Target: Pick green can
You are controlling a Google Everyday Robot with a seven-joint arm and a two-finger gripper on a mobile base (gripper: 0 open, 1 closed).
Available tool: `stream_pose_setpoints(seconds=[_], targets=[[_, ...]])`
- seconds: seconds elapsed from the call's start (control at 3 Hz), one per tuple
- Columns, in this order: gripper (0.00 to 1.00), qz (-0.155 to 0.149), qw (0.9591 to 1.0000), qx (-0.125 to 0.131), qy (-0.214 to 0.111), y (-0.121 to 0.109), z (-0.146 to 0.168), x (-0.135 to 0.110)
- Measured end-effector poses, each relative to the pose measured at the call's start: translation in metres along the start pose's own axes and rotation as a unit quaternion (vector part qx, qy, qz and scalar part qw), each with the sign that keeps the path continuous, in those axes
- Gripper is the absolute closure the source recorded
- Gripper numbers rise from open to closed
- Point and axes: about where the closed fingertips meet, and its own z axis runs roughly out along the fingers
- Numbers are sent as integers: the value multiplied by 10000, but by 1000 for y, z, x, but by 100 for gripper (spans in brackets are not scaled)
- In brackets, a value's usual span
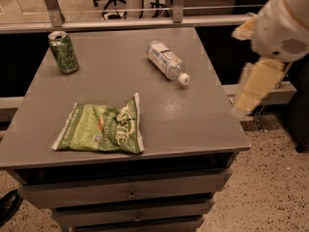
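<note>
The green can (63, 52) stands upright near the table's far left corner; it has pale swirly markings and a silver top. My gripper (251, 92) hangs at the right side of the view, just off the table's right edge, level with the middle of the table. It is far from the can, with the whole table width between them. It holds nothing that I can see.
A flat green chip bag (102, 126) lies at the table's front left. A clear plastic water bottle (166, 61) lies on its side at the back middle. The grey table (193, 115) has drawers below. A rail runs behind it, and a dark shoe (8, 206) is at bottom left.
</note>
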Motion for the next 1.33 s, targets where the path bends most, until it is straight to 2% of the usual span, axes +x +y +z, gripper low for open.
stream_pose_setpoints(seconds=[0.33, 0.67, 1.0, 1.33], targets=[[0, -143, 9972, -163, -710, -14, 35, -45], [0, -246, 9868, -445, -1537, -15, 69, -118], [0, -246, 9868, -445, -1537, -15, 69, -118], [0, -246, 9836, -443, -1728, -15, 72, -124]])
